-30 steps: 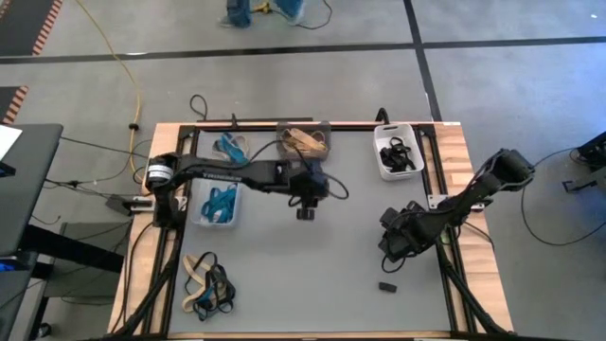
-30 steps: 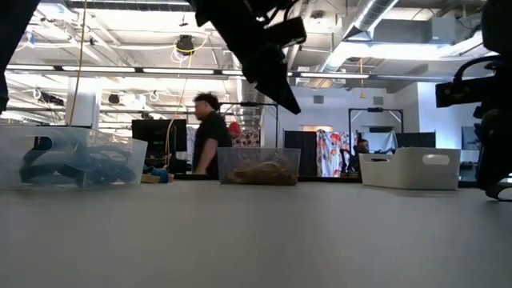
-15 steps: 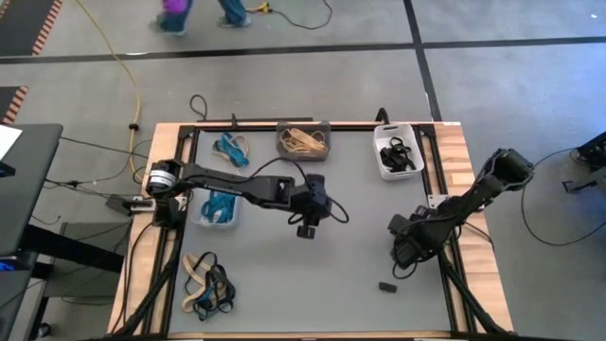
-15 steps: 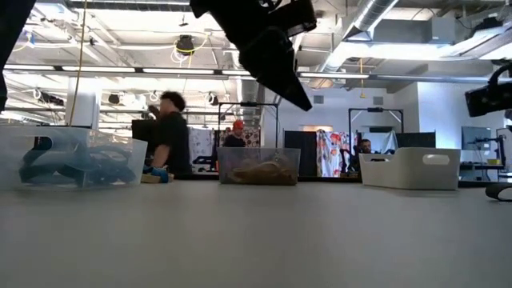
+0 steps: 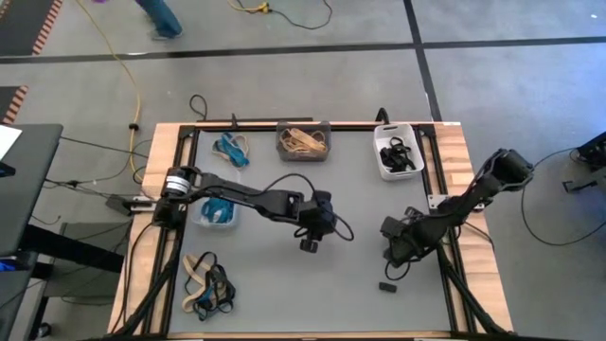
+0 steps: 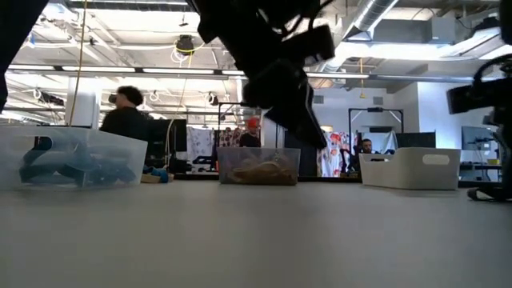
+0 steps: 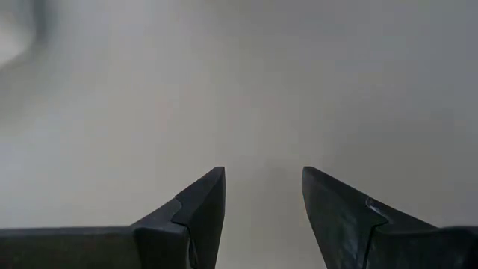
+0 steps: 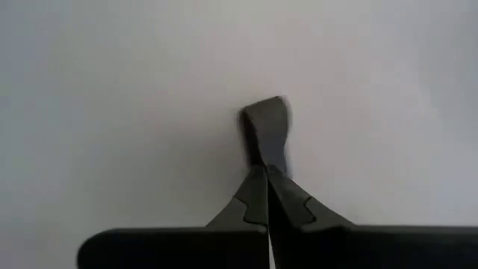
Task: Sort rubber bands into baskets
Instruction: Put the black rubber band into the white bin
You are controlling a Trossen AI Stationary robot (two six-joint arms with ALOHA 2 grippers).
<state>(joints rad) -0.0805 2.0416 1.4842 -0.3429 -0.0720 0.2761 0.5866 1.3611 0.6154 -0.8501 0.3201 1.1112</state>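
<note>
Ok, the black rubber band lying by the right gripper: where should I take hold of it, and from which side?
The black rubber band lies flat on the table as a narrow, elongated loop. Probably best to pinch one short end from above, fingers across its narrow width. The right gripper is shut close by; whether it caught the band is unclear.

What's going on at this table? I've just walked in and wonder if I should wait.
Two arms are sorting rubber bands into baskets. The right end effector is shut near the table's right edge, with a dark band at its tips; whether it is pinched is unclear. The left end effector hangs open and empty over mid-table. The white basket holds black bands, and loose bands lie at the front left.
</note>
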